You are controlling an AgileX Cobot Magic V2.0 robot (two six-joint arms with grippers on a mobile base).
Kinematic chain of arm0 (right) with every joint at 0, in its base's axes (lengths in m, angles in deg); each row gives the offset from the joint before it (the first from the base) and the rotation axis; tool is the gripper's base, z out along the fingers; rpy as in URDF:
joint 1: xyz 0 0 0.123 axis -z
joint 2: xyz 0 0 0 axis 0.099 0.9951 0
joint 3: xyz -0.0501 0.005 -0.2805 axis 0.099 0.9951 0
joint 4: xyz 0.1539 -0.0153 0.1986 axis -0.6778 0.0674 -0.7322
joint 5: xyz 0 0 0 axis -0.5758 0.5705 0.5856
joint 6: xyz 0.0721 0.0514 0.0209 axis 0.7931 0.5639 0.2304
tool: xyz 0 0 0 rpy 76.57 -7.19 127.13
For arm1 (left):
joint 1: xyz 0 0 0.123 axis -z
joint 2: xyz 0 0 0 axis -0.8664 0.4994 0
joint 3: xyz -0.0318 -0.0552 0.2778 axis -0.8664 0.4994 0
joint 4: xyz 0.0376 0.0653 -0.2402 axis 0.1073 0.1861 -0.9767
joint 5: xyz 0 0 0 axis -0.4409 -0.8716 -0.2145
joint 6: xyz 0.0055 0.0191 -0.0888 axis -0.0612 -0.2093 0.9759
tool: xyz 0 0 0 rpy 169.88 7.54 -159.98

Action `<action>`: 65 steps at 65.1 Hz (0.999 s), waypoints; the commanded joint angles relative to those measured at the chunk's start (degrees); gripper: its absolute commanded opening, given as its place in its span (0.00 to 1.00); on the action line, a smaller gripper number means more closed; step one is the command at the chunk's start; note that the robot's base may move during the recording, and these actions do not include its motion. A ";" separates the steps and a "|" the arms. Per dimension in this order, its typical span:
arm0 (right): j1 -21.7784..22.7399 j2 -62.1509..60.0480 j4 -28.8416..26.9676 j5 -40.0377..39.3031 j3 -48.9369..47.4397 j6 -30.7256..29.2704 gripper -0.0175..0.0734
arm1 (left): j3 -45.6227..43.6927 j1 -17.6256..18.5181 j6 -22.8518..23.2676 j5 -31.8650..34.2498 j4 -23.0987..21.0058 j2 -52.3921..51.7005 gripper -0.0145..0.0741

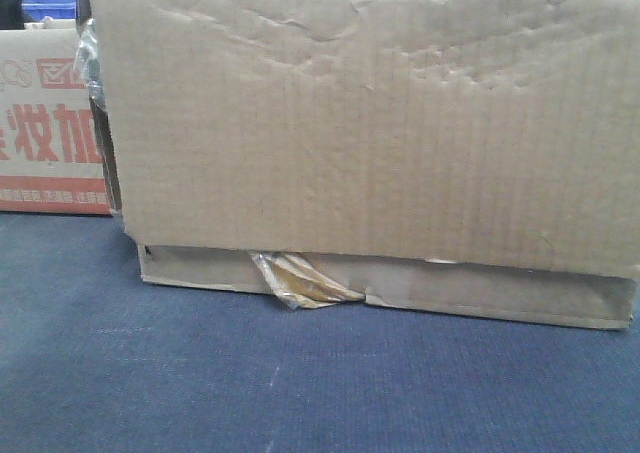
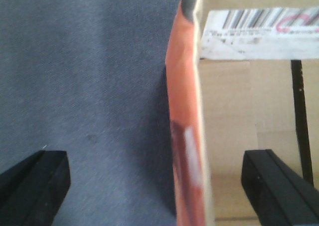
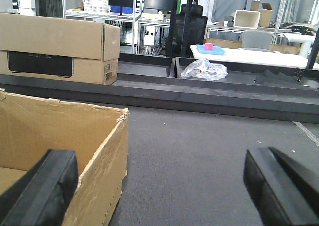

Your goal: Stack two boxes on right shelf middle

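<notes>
A big plain brown box (image 1: pixel 370 123) fills the front view, standing on blue-grey carpet. Crumpled tan tape (image 1: pixel 300 278) hangs at its base above a flat cardboard layer (image 1: pixel 480 293). In the right wrist view an open brown box (image 3: pixel 60 131) sits low left. My right gripper (image 3: pixel 162 186) is open astride its right wall, with one finger (image 3: pixel 45 186) inside. My left gripper (image 2: pixel 157 186) is open astride an upright box wall (image 2: pixel 187 126) with an orange-red outer face. The shelf is in the right wrist view.
A white carton with red print (image 1: pixel 50 123) stands behind the brown box at left, blue bins (image 1: pixel 48 8) beyond it. A barcode label (image 2: pixel 259 31) lies inside the left box. Farther back are a printed brown box (image 3: pixel 55 46), a plastic bag (image 3: pixel 204 69) and an office chair (image 3: pixel 192 21).
</notes>
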 commanded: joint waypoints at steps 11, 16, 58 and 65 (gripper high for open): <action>-0.07 0.19 0.32 -0.58 -0.54 0.11 0.82 | -0.78 -0.13 -0.48 0.92 -0.80 0.66 0.79; -0.07 0.19 0.32 -0.58 -0.54 0.11 0.82 | -0.78 -0.13 -0.48 0.57 -0.80 0.66 0.62; -0.07 0.19 0.32 -0.58 -0.54 0.11 0.82 | -5.93 -0.13 12.09 -2.59 6.22 -10.45 0.04; -0.07 0.19 0.32 -0.58 -0.54 0.11 0.82 | -8.28 0.10 15.11 -1.34 5.18 -15.12 0.04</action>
